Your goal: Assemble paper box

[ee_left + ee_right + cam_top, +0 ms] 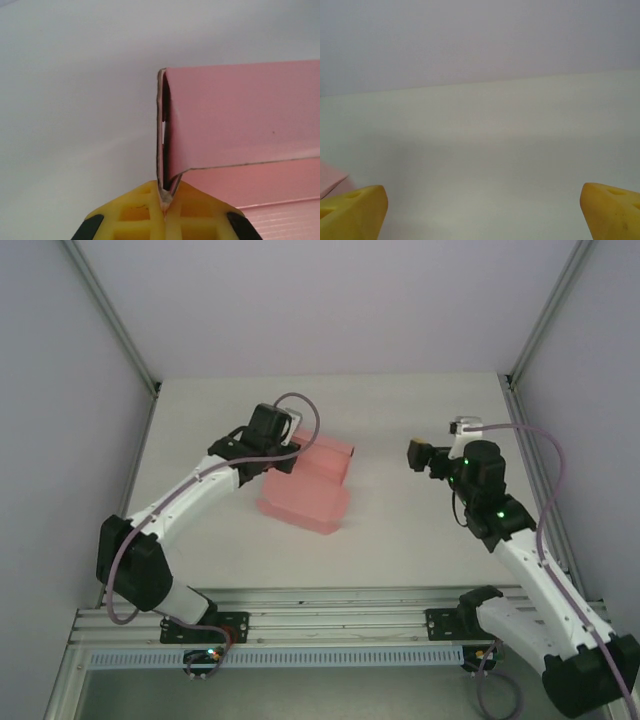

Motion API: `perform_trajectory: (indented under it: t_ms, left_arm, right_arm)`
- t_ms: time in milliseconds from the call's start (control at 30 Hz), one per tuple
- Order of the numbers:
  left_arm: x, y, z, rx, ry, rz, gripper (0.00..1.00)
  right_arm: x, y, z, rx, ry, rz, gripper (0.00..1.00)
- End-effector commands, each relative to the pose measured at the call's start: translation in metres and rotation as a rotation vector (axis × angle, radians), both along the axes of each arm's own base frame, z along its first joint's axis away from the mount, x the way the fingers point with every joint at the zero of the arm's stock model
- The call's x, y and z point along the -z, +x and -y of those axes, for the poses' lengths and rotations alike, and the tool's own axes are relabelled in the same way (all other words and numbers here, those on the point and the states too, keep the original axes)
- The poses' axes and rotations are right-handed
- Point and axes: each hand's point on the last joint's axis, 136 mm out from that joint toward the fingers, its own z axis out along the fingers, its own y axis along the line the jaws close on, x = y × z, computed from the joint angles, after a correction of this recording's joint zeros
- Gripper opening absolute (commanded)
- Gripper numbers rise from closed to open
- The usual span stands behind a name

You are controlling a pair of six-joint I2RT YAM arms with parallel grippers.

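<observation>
The white table (pixel 400 550) carried the pink paper box (pixel 305 502) left of centre, partly folded. The left gripper (pixel 164 196) was clamped on the box's raised flap edge; the right gripper (pixel 482 212) hung well apart, jaws spread wide

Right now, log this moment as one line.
left gripper: shut on paper box flap | right gripper: open, apart from it | stage: box partly folded

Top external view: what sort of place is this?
Probably a lab robot cell: white table with a paper box, grey panel walls on aluminium posts, two arms bolted to an extrusion rail.
</observation>
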Motion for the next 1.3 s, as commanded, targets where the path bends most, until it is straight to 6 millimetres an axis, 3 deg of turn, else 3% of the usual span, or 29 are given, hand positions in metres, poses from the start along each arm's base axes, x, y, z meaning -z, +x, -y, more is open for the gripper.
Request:
perform_trajectory:
  t_ms: [0, 100, 200, 367, 667, 833, 1033, 1133, 1267]
  left_arm:
    - [0.015, -0.048, 0.000, 0.409, 0.269, -0.109, 0.00]
    - [0.025, -0.046, 0.004, 0.543, 0.472, -0.110, 0.00]
    - [0.032, -0.032, 0.012, 0.595, 0.641, -0.112, 0.00]
    - [0.062, -0.002, 0.030, 0.624, 0.851, -0.135, 0.00]
    - [0.133, 0.019, 0.079, 0.744, 1.019, -0.118, 0.00]
    - [0.157, 0.028, 0.109, 0.748, 1.002, 0.020, 0.00]
    - [0.161, 0.025, 0.140, 0.737, 0.948, 0.278, 0.00]
    - [0.156, 0.022, 0.140, 0.717, 0.919, 0.277, 0.00]
    - [0.133, 0.028, 0.136, 0.690, 0.902, 0.281, 0.00]
  right_arm:
    - [0.040, -0.027, 0.017, 0.062, 0.010, -0.165, 1.00]
    - [0.045, -0.034, 0.021, 0.060, 0.007, -0.185, 0.99]
    - [0.051, -0.037, 0.025, 0.073, -0.006, -0.204, 1.00]
    - [0.063, -0.039, 0.028, 0.076, -0.017, -0.239, 1.00]
    - [0.062, -0.042, 0.031, 0.066, -0.026, -0.215, 1.00]
    - [0.058, -0.042, 0.032, 0.060, -0.020, -0.189, 1.00]
    - [0.056, -0.040, 0.036, 0.074, -0.010, -0.180, 1.00]
    - [0.056, -0.039, 0.035, 0.065, 0.003, -0.182, 1.00]
    - [0.059, -0.038, 0.033, 0.054, 0.023, -0.195, 1.00]
